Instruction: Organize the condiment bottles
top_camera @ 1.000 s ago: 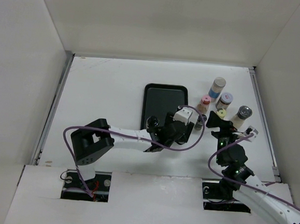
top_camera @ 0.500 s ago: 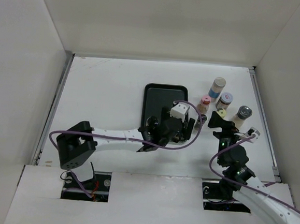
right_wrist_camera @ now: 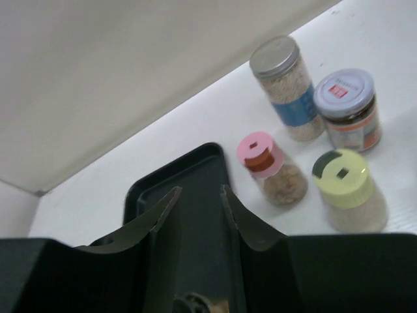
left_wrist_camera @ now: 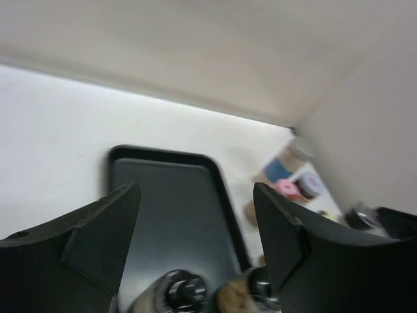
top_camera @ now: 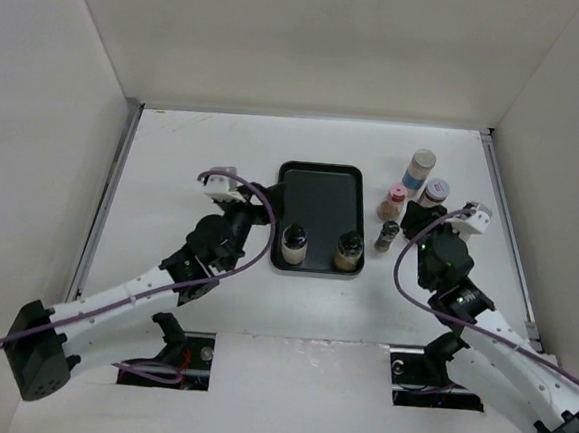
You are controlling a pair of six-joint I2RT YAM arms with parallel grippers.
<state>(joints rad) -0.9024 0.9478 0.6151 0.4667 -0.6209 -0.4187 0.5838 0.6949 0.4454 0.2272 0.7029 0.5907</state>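
Two black-capped condiment bottles point(top_camera: 293, 243) point(top_camera: 347, 249) stand at the near edge of the black tray point(top_camera: 318, 194). Right of the tray stand a small dark bottle point(top_camera: 386, 236), a pink-capped one point(top_camera: 396, 200) point(right_wrist_camera: 267, 166), a tall blue-labelled one point(top_camera: 418, 171) point(right_wrist_camera: 290, 91) and a jar point(top_camera: 434, 193) point(right_wrist_camera: 347, 107). A yellow-capped bottle point(right_wrist_camera: 348, 189) shows in the right wrist view. My left gripper point(top_camera: 266, 200) point(left_wrist_camera: 195, 189) hangs open by the tray's left rim, holding nothing. My right gripper point(top_camera: 417, 219) point(right_wrist_camera: 200, 189) hovers well above the right-hand bottles, its jaws a narrow gap apart with nothing between them.
White walls enclose the table on three sides. The right arm's wrist covers part of the bottle cluster in the top view. The tray's far half point(left_wrist_camera: 169, 195) holds nothing.
My left arm swung from over the tray's near right corner to its left side. The right gripper shifted slightly, high above the bottle cluster, and its jaws narrowed. Two bottles now show in the tray.
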